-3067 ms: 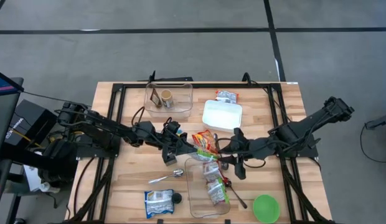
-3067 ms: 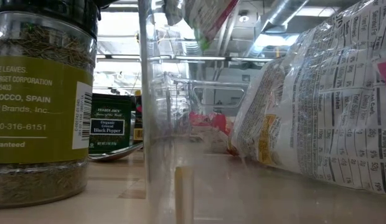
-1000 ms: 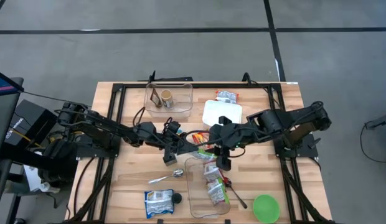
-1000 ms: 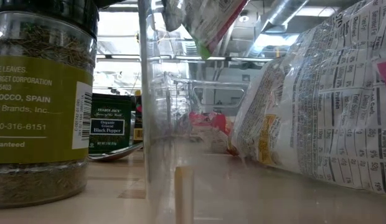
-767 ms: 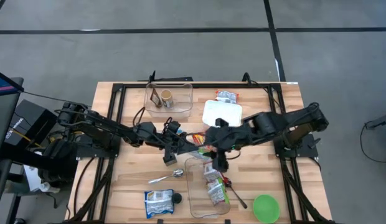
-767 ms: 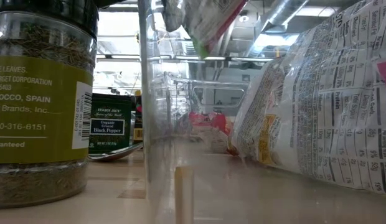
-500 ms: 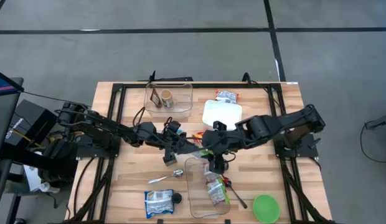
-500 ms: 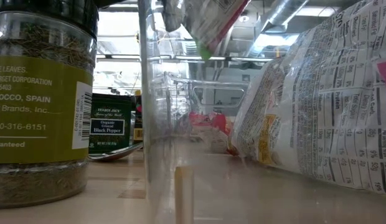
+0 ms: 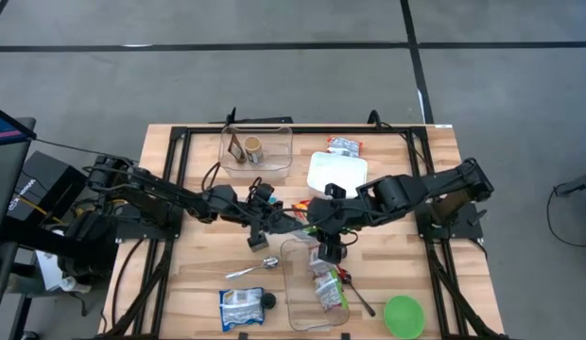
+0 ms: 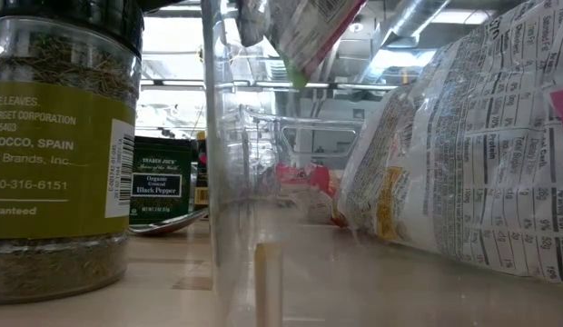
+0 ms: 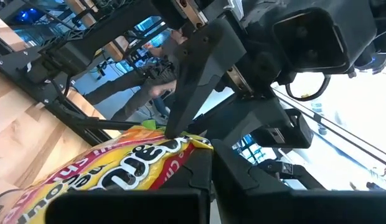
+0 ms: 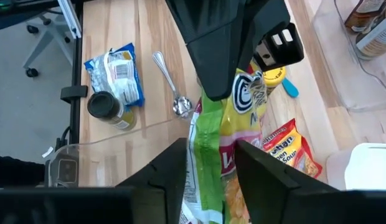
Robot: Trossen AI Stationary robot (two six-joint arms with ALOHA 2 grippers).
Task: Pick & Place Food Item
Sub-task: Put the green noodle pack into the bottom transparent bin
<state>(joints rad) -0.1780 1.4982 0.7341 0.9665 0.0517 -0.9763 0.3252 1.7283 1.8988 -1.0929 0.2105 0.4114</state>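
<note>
Left gripper [image 12: 233, 46] clamped on yellow-green-red crinkly snack bag [image 12: 233, 149], held above clear plastic bin [image 9: 312, 288] at table centre. Right gripper [image 12: 208, 171] straddles bag's lower part, jaws partly open, grip unclear.

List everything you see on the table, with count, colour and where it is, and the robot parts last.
Snack bag: one, yellow-green, hanging over the long clear bin, held by the left gripper.
Long clear bin: one, front centre, packets inside.
Small clear bin: one, back left, jars inside.
White box: one, back centre.
Green bowl: one, front right.
Spoon: one, silver, front left.
Spice jar: one, dark lid, front left.
Blue-white packet: one, beside the jar.
Left gripper: shut on the snack bag.
Right gripper: either side of the bag.
</note>
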